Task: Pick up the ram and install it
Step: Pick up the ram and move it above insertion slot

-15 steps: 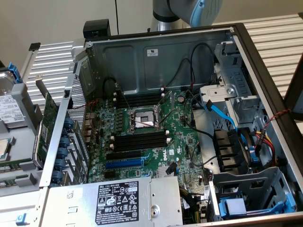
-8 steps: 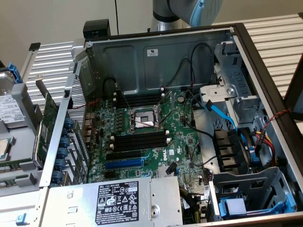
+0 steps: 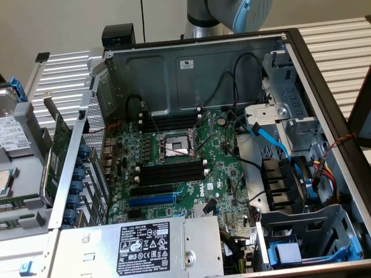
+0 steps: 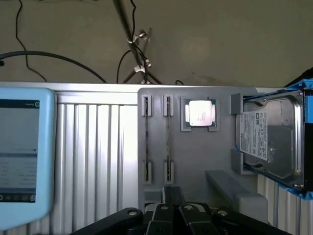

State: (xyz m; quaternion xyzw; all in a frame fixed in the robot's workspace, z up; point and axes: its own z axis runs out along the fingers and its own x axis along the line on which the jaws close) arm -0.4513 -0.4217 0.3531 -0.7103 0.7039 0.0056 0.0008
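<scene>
Over a ribbed aluminium bench (image 4: 98, 147), bare floor behind. Keeps parts on a flat grey fixture plate (image 4: 200, 156), probably so each sits at a known, graspable spot: square silver processor (image 4: 199, 113) in a pocket, boxy metal hard drive (image 4: 269, 142) in blue rails. Stands the ram (image 4: 168, 139), a thin circuit-board stick seen edge-on, between paired end clips, seemingly ready for a pinch from above. Puts the black gripper (image 4: 170, 192) near that stick and roughly in line with it, not touching, fingers pressed together and empty.
</scene>
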